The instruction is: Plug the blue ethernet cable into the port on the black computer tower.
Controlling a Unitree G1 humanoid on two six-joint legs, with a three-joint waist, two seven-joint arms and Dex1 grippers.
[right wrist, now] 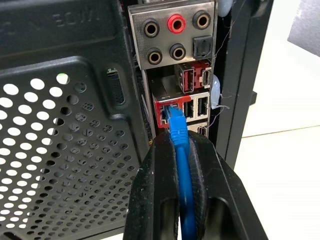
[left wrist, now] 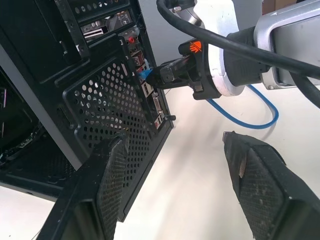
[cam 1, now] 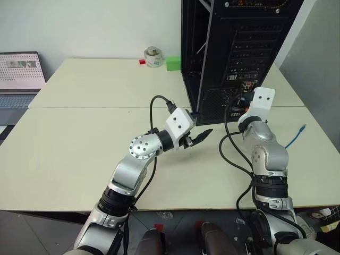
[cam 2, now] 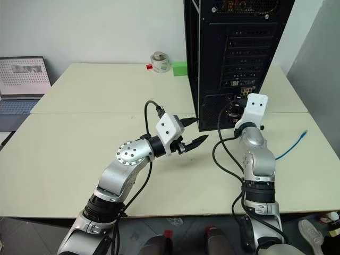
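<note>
The black computer tower (cam 1: pixel 239 48) stands at the back of the table with its rear panel (right wrist: pixel 175 35) facing me. My right gripper (right wrist: pixel 180 145) is level against that panel and shut on the blue ethernet cable (right wrist: pixel 182 165). The cable's plug (right wrist: pixel 173 114) has its tip in the mouth of a red-framed port (right wrist: pixel 162 112) below the audio jacks; how deep it sits I cannot tell. The rest of the cable (cam 1: pixel 295 137) trails over the table to the right. My left gripper (cam 1: pixel 199 136) is open and empty, just left of the tower's lower corner, pointing at the right gripper (left wrist: pixel 160 75).
A laptop (cam 1: pixel 21 79) sits at the far left edge. A tape roll (cam 1: pixel 153 57), a green block (cam 1: pixel 173 63) and a small red piece (cam 1: pixel 142 61) lie at the back, left of the tower. Black arm cables (cam 1: pixel 228 138) loop beside the right wrist.
</note>
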